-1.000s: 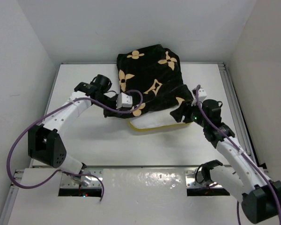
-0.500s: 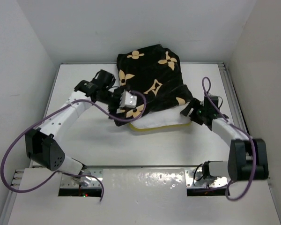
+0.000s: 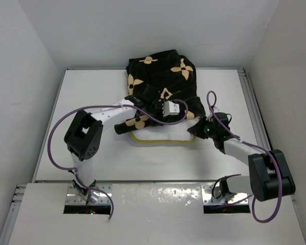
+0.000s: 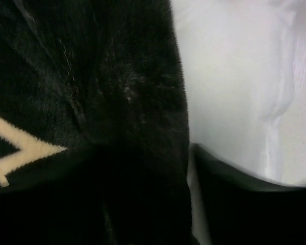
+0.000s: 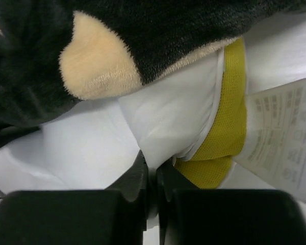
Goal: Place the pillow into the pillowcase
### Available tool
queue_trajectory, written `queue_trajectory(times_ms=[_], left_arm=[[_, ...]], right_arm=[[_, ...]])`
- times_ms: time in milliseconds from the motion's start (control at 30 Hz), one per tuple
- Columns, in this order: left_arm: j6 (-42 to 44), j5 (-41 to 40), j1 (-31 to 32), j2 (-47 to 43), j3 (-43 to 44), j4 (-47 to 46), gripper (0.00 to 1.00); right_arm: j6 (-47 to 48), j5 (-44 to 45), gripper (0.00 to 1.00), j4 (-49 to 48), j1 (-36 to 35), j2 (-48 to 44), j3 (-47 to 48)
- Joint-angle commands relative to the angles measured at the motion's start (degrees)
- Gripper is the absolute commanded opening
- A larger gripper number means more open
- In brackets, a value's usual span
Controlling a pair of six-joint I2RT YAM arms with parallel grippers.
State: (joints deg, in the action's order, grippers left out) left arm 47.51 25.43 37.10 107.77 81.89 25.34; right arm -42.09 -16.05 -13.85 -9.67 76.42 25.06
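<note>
Black pillowcase (image 3: 163, 76) partly over pillow (image 3: 160, 136) | right gripper (image 5: 153, 177) pinches pillow | left gripper (image 4: 191, 196) unclear

Left arm (image 3: 104, 115): white link shells, black joint housings, chunky black elbow block (image 3: 83, 139) at 8 o'clock in top view. Pale grey camera box (image 3: 171, 108) on wrist. Purple cable (image 3: 51, 148) looping alongside.
Right arm (image 3: 239, 149): same white links, black elbow block (image 3: 268, 176) at 4 o'clock, small green light (image 3: 208, 130) on wrist, purple cable (image 3: 208, 97).
Silver base plates (image 3: 71, 200) at 6 o'clock.
Right gripper (image 5: 154, 186): matte black fingers (image 5: 132, 181), blocky black body behind.
</note>
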Motion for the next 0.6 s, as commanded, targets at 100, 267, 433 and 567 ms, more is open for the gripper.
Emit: queue_trajectory(times_ms=[100, 267, 433, 567], left_arm=[[1.45, -1.09, 2.71, -0.71, 2.02, 1.45, 0.0], [3.12, 6.29, 6.22, -3.96, 12.05, 13.66, 0.0], [4.09, 14.62, 7.99, -5.98, 22.51, 22.72, 0.0], [2.07, 19.82, 7.99, -7.57, 26.56, 24.84, 0.0]], right_arm=[[-3.52, -6.53, 0.0, -13.21, -2.01, -5.13, -8.0], [-7.22, -8.55, 0.0, -22.35, -4.3, -5.67, -5.64], [-5.3, -6.56, 0.0, -32.63, -10.44, -7.07, 0.24], [0.15, 3.46, 0.0, -41.42, -14.4, -8.92, 2.62]])
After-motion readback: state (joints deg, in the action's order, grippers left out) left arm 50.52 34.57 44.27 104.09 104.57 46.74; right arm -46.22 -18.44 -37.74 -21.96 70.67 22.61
